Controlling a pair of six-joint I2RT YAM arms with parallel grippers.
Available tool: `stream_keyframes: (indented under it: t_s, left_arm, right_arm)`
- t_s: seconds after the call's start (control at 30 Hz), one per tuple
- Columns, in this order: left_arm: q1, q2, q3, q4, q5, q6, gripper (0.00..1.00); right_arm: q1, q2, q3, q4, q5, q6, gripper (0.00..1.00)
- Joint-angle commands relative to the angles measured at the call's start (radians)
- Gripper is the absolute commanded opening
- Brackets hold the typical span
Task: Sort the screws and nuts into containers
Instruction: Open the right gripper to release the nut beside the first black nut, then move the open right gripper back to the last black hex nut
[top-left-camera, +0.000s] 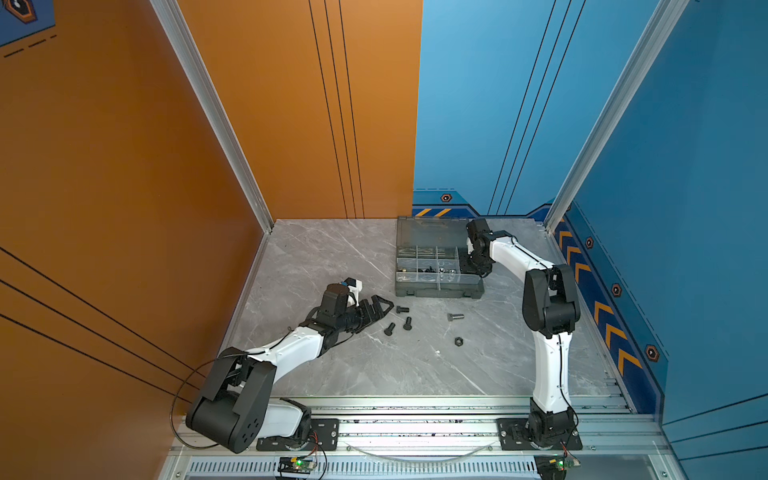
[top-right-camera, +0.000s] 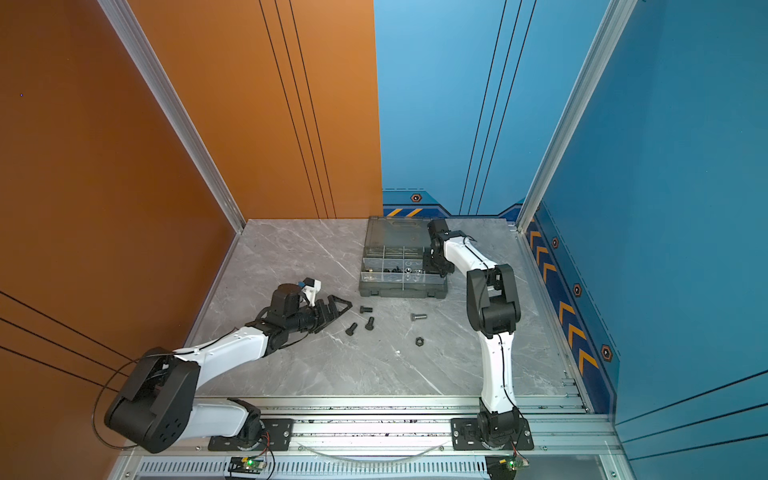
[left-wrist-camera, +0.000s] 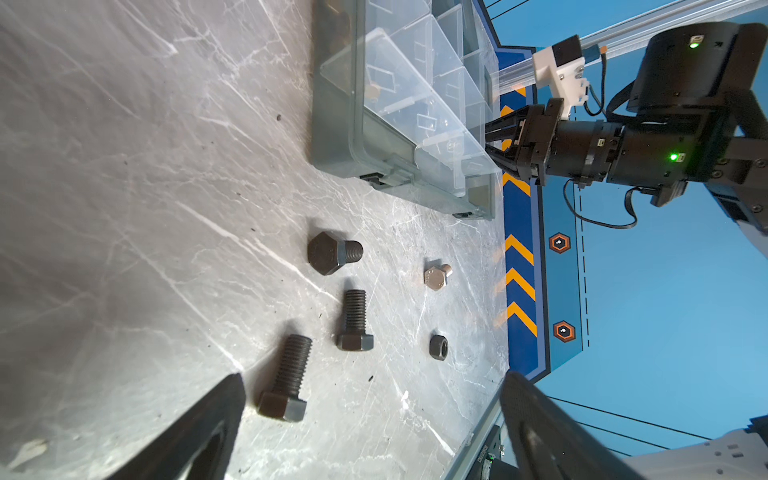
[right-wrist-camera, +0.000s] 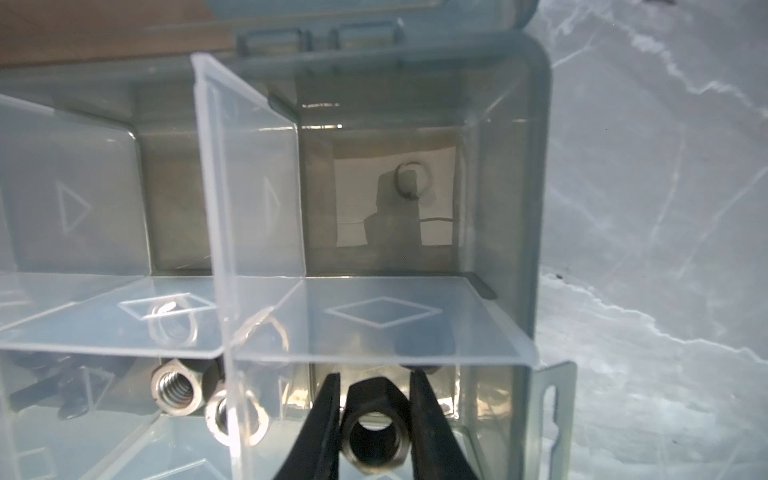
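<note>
We are seeing the right claw (right-wrist-camera: 374, 382) reaching down into the smoky-grey translucent plastic organizer case (top-left-camera: 436, 289), at its right end, and its two black fingers (right-wrist-camera: 320, 424) are clamping a dark hexagonal nut (right-wrist-camera: 376, 401) by its flats, the hole facing the wrist camera. We cannot tell whether this nut is touching the floor of its compartment (right-wrist-camera: 490, 399). Beside that compartment, past a clear plastic divider (right-wrist-camera: 249, 187), two silver hexagonal nuts (right-wrist-camera: 176, 392) are lying against each other; one is showing through the divider, so we cannot tell which side it is lying on. The case's lid (top-left-camera: 430, 230) is standing open at the rear. The left claw (top-left-camera: 380, 306) is hovering low over the grey marbled surface (top-left-camera: 332, 257) with its jaws spread wide, gripping nothing. Just ahead of it three matte black hex-head bolts (left-wrist-camera: 355, 322) are lying on their sides, near one another but apart; farther right a shiny silver hex-head bolt (left-wrist-camera: 437, 276) and a loose black hex nut (left-wrist-camera: 438, 347) are resting well apart from each other, all on the surface in front of the case.
</note>
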Motion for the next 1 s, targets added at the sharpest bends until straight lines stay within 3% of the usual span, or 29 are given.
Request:
stream_keyframes:
  t_s: [0.0,0.2,0.37,0.7,0.97]
  left_arm:
    - [0.007,-0.012,-0.011,-0.026,0.006,0.009,0.98]
    - [0.005,-0.018,-0.012,-0.028,0.006,0.009,0.98]
    - [0.006,-0.036,-0.013,-0.046,0.0,0.017,0.98]
    - [0.007,-0.074,-0.012,-0.079,-0.018,0.023,0.98]
    - [0.007,-0.085,-0.007,-0.1,-0.019,0.034,0.98]
  right_arm:
    - [-0.003,-0.026,0.017,-0.049,-0.016,-0.015,0.33]
    - [-0.004,-0.111,-0.02,-0.048,-0.009,-0.021,0.41]
    - [0.003,-0.275,-0.143,-0.026,0.003,-0.013,0.44]
    - [0.065,-0.65,-0.621,0.093,-0.039,0.109,0.49]
    - [0.258,-0.837,-0.918,0.161,0.017,0.291,0.51]
